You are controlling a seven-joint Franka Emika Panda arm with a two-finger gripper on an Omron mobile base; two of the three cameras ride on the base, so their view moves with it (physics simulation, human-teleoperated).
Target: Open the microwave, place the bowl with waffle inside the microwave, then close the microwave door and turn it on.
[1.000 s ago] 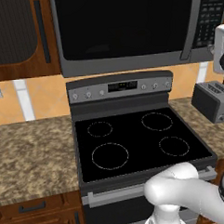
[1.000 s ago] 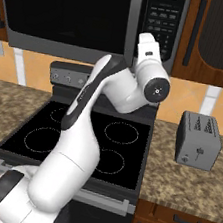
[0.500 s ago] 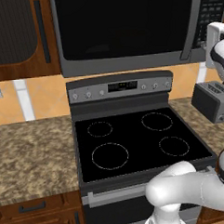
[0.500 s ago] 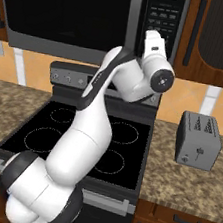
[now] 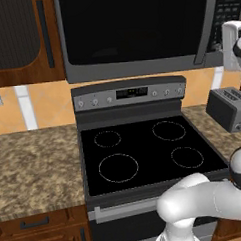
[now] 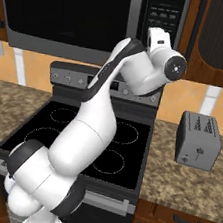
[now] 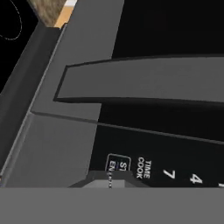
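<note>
Hand view: pressed close to microwave door [image 7: 144, 83] handle strip, beside keypad (door shut), presumably to press the start button; gripper [image 7: 109, 181] spread cannot be told.

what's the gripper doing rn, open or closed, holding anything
Gripper: cannot tell open or closed; nothing seen held. It sits close against the microwave keypad, near the door handle.

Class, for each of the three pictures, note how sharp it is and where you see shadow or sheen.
Left base view: sharp; the black glass microwave door carries a faint pale sheen. Right base view: crisp, evenly lit; the small grey toaster is darker on its side. Hand view: soft, the grey handle strip has blurry edges, and the keypad lettering is fuzzy.
</note>
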